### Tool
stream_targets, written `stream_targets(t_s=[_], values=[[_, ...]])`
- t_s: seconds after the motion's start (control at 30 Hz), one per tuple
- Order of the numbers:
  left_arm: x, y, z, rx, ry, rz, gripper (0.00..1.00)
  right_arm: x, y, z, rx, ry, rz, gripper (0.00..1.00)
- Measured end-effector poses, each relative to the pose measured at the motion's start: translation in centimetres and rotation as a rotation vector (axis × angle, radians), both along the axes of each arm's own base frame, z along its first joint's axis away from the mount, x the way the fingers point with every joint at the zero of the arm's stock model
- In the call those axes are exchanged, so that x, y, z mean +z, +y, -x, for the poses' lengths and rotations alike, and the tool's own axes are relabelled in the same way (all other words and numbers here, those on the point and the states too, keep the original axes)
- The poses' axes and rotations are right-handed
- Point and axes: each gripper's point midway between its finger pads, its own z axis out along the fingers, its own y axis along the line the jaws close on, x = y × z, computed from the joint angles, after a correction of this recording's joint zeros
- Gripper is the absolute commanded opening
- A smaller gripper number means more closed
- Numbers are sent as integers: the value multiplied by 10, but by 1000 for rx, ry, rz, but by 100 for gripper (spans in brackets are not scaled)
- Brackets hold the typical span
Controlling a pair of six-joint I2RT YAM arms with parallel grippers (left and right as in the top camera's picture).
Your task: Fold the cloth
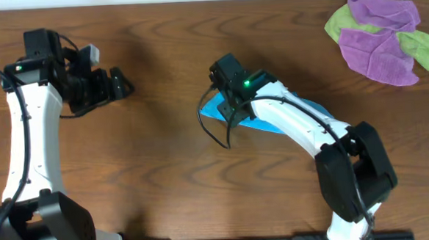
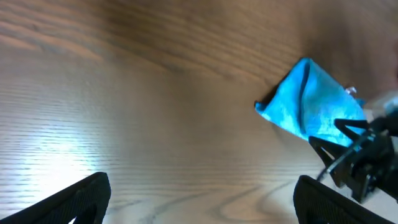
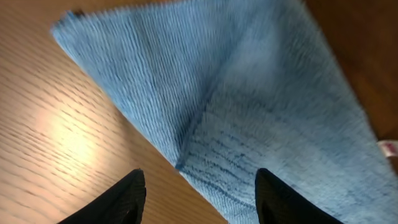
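The cloth (image 1: 214, 106) is sky blue and lies folded near the middle of the table, mostly hidden under my right arm in the overhead view. The right wrist view shows its terry surface (image 3: 249, 93) with a crease and a small white tag (image 3: 388, 148) at the right edge. My right gripper (image 3: 200, 186) hovers open over the cloth's near edge, one finger above bare wood and the other above the cloth, gripping nothing. My left gripper (image 2: 202, 193) is wide open over bare table, well left of the cloth (image 2: 311, 109), and it shows at the far left (image 1: 120, 82) overhead.
A heap of purple and lime-green cloths (image 1: 383, 30) lies at the back right corner. The right arm's wrist and cable (image 2: 364, 149) are above the cloth. Bare wooden tabletop (image 1: 164, 137) stretches between the two arms.
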Motion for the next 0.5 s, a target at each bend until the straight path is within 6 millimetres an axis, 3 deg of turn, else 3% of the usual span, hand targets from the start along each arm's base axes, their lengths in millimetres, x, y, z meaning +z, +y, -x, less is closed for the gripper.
stream_targets(t_s=[0.17,0.4,0.5], values=[[-3,-3,1,-13,-2,13,95,-9,-2,2,7,9,12,56],[-2,-3,0,-15,-5,15,95,-44,7,16,56,76,64,47],[-2,-3,0,-16,-6,15,95,-48,11,18,70,78,68,46]])
